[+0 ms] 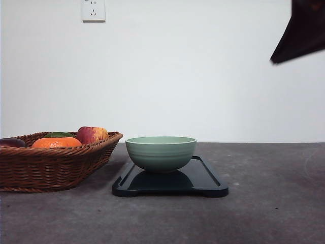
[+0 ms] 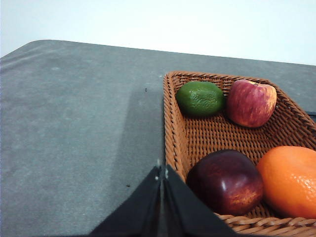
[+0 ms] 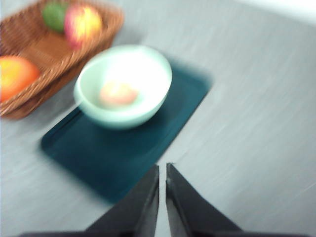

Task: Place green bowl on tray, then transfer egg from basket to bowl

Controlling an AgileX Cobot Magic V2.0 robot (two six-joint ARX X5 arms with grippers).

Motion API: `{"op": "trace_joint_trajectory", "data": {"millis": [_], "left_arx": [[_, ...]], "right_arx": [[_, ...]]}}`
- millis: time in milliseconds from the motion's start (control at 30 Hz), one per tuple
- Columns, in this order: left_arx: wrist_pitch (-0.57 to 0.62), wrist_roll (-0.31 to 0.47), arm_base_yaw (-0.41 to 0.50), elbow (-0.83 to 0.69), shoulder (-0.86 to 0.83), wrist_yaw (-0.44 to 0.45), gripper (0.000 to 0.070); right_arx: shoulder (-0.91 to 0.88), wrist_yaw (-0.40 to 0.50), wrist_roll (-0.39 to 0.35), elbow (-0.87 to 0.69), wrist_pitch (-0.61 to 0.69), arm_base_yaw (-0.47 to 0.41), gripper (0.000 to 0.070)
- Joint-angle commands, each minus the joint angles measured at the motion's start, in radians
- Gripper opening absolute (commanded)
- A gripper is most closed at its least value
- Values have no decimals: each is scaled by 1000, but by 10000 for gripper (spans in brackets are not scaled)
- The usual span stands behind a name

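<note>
**A:** Egg (image 3: 118,93) first: where is it? I make out a small pinkish-brown oval lying at the bottom of the bowl (image 1: 160,152), though the right wrist view is blurred.

**B:** Agreed, that looks like it. And the bowl stands on the tray (image 1: 208,181), just beside the basket (image 1: 51,165). So both steps appear done.

**A:** What remains in the basket?

**B:** An apple (image 2: 251,102), a green fruit (image 2: 200,98), an orange (image 2: 290,179) and a dark red fruit (image 2: 226,180). No egg among them that I can see.

**A:** And the grippers?

**B:** Right gripper (image 3: 162,170) hangs high above the table to the right of the tray, jaws together, holding nothing. Left gripper (image 2: 161,173) sits over the basket's corner, jaws likewise together and empty.

**A:** Then the next move?

**B:** My judgement: nothing left to grasp. Both arms only need to pull clear without nudging bowl or basket.
</note>
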Motion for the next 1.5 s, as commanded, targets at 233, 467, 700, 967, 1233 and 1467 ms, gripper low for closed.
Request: {"op": "trace_joint_trajectory", "data": {"millis": [233, 467, 700, 967, 1233, 1467], "left_arx": [[3, 14, 1, -19, 0, 0, 0], [3, 14, 1, -19, 0, 0, 0], [3, 14, 1, -19, 0, 0, 0], [3, 14, 1, -19, 0, 0, 0], [3, 14, 1, -19, 0, 0, 0], [3, 14, 1, -19, 0, 0, 0]], "right_arx": [[-247, 14, -133, -239, 253, -228, 15], [-479, 14, -130, -470, 344, -368, 15], [-705, 21, -93, -620, 339, -424, 15], [-783, 119, -79, -621, 285, -439, 15], [-783, 118, -77, -621, 295, -438, 15], [-783, 118, -77, -621, 305, -438, 15]]}}
